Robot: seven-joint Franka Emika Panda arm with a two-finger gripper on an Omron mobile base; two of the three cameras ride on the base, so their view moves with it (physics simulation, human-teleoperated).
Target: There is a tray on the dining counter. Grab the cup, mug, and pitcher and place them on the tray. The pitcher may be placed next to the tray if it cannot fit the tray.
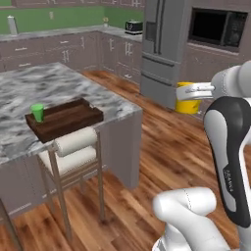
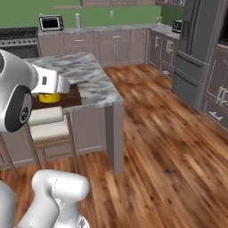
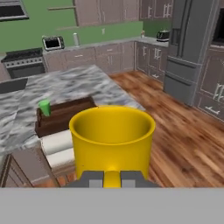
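One cup (image 1: pixel 37 112) on the tray (image 1: pixel 68 119), one mug (image 3: pixel 112 140) in the claw (image 3: pixel 112 179).

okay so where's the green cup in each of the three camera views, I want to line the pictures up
Left base view: the cup stands on the tray's left end, left of centre in the picture.
Right base view: I cannot make out the cup; the arm covers most of the tray.
Hand view: the cup is at mid-left, on the tray's left end, behind the held mug.
Shared landmark: the tray on the dining counter.
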